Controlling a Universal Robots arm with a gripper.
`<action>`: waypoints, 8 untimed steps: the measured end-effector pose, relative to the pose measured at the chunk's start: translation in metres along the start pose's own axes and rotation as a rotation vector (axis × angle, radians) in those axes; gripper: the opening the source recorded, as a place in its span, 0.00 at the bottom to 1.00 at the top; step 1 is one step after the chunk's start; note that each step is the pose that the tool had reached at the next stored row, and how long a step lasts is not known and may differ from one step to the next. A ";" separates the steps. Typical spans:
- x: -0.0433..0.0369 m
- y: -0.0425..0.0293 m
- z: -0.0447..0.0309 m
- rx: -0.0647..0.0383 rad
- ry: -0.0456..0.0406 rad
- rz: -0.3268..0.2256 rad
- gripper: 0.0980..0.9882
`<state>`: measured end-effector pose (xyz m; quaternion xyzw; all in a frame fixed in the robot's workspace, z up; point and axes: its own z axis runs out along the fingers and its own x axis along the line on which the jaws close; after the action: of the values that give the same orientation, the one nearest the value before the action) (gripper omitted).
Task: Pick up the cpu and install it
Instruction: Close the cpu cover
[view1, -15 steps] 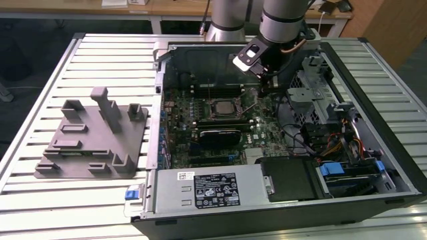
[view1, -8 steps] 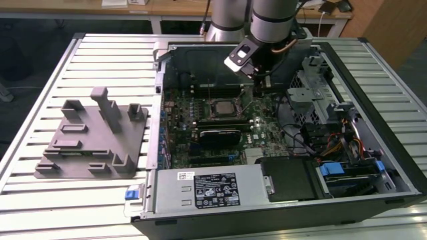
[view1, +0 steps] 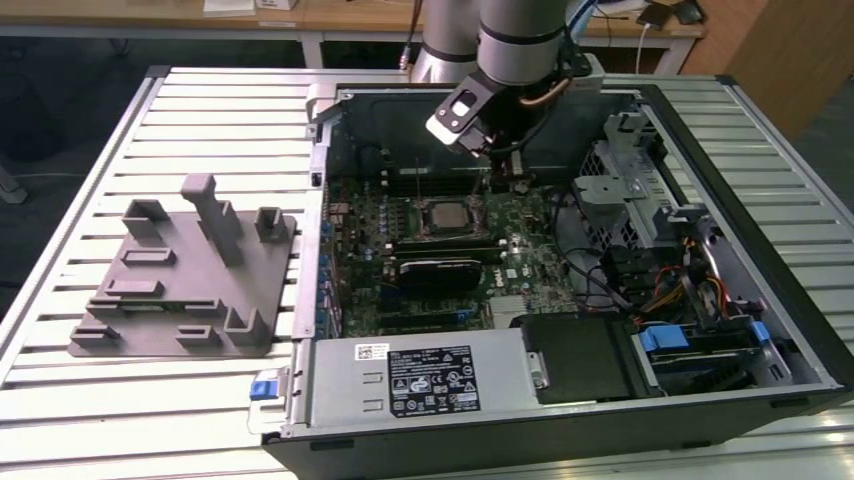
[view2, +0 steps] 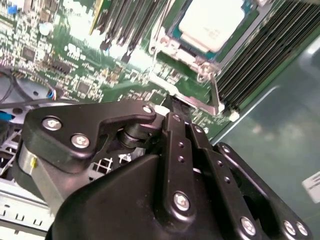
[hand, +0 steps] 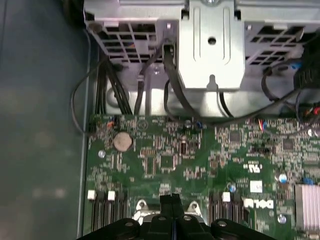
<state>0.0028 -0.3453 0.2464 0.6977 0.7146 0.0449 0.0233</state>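
Hovering with gripper (hand: 172, 199) jaws pressed together, empty, tips just beside the socket lever (view2: 214, 92). Looks like cpu (view2: 212, 22) seated in socket already. Could snag lever or gouge motherboard (hand: 165, 160) on sideways drift.

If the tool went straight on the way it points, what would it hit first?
Probably the socket lever, beside the cpu rather than on it. The tool points at that metal edge, but depth is unclear.
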 end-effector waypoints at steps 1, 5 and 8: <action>0.0001 -0.0028 -0.0003 -0.001 -0.0001 0.000 0.01; 0.0003 -0.0129 -0.0013 -0.005 -0.0002 0.000 0.01; 0.0004 -0.0143 -0.0014 -0.005 -0.0002 0.000 0.01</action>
<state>-0.0115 -0.3453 0.2465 0.6976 0.7145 0.0466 0.0250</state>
